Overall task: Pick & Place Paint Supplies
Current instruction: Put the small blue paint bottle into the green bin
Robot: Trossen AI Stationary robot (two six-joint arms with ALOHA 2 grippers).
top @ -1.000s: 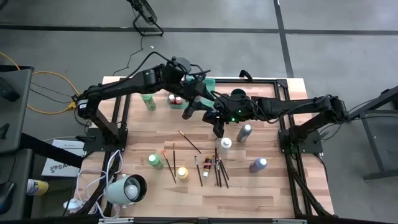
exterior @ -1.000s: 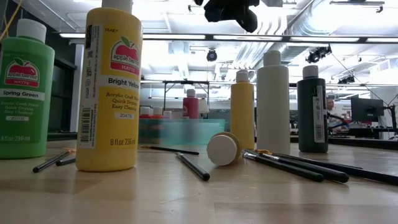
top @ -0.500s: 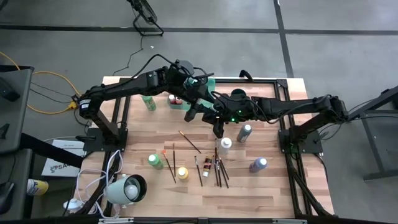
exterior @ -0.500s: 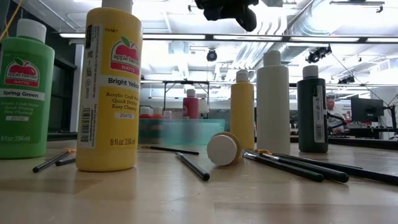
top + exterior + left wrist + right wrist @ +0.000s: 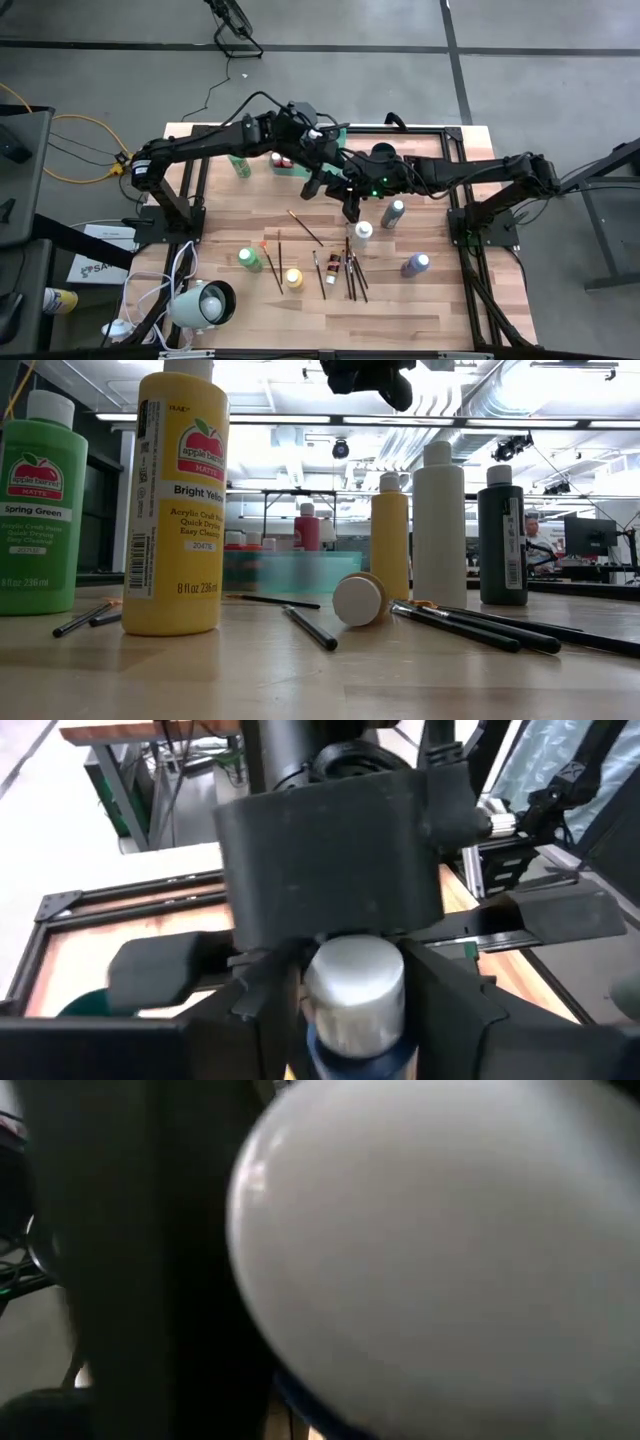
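Observation:
A blue paint bottle with a white cap (image 5: 355, 992) hangs above the middle of the table, where both arms meet. My right gripper (image 5: 350, 207) is shut on it; in its wrist view the cap (image 5: 450, 1250) fills the picture, with a strip of blue below. My left gripper (image 5: 314, 184) reaches in from the table's left, one finger (image 5: 262, 1010) on each side of the bottle's cap end. Other paint bottles and thin brushes (image 5: 350, 272) stand and lie on the table. My right gripper holds the blue bottle lifted clear of the table, cap end toward its wrist. The cap and the gripper's housing (image 5: 330, 850) hide the place of contact. My left gripper's fingers stand close beside the cap (image 5: 355, 970); I cannot tell whether they touch it.
A green tray (image 5: 322, 150) with red bottles stands at the far edge, with a green bottle (image 5: 238, 163) to its left. Grey, white (image 5: 361, 233), purple (image 5: 415, 264), green (image 5: 250, 259) and yellow (image 5: 293, 278) bottles stand nearer. A round cup (image 5: 205, 303) sits at the near left corner.
My left gripper has edged toward the table's right, closer to my right gripper and the bottle it holds. My right arm has kept still.

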